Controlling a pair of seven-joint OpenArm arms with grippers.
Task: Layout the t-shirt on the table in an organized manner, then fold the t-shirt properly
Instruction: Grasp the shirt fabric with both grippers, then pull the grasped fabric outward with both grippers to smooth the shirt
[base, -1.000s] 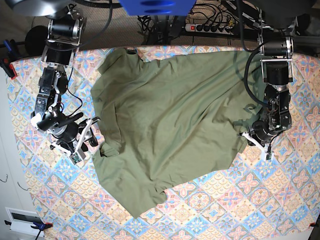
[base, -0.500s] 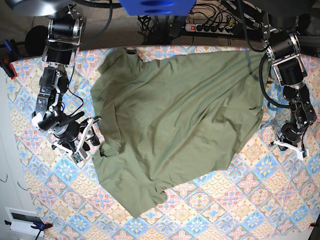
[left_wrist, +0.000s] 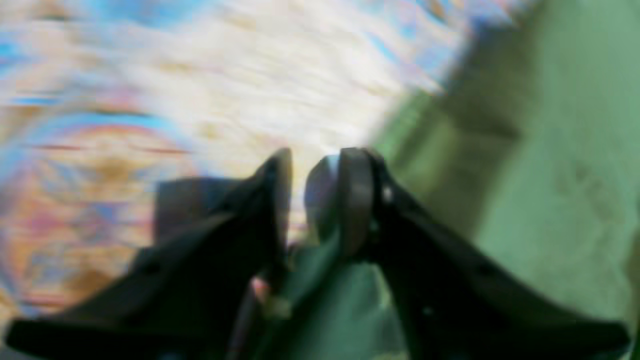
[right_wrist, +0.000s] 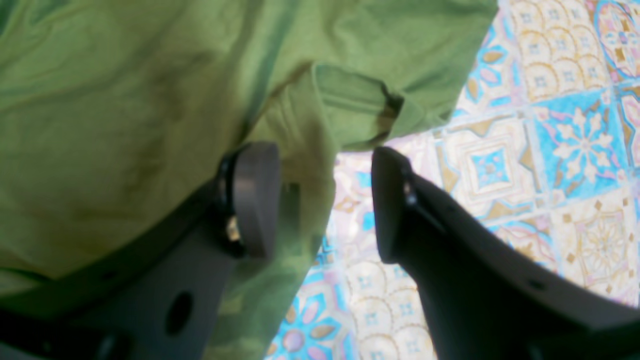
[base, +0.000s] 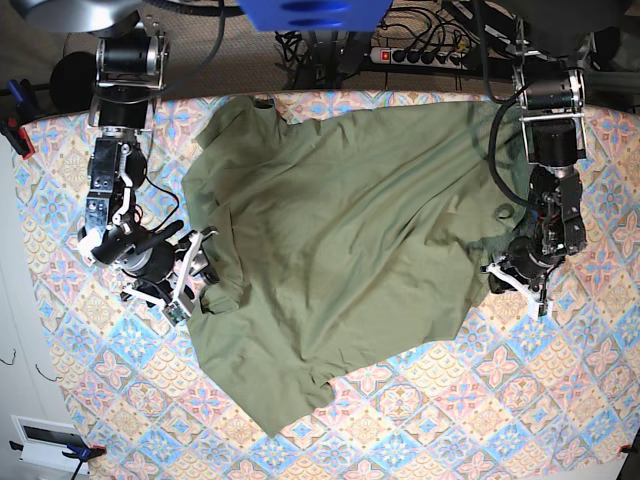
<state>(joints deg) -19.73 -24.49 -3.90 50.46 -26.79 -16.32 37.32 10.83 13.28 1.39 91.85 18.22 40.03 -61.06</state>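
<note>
Counter (base: 420, 420) cloth in pink, blue and cream tiles is filling the base view, and the olive-green t-shirt (base: 340, 240) is lying spread and wrinkled across its middle, reaching from the far edge down toward the near side. A rumpled sleeve (right_wrist: 350, 100) is bunching at the edge nearest the right arm. The right gripper (base: 190, 275) is sitting at that edge of the shirt, its fingers (right_wrist: 250, 200) standing apart with one over the fabric and the other over bare tile, nothing clamped between them. The left gripper (base: 520, 280) is moving at the opposite edge; its wrist view is blurring badly, but the fingers (left_wrist: 355, 195) are a little apart and opening over green cloth.
</note>
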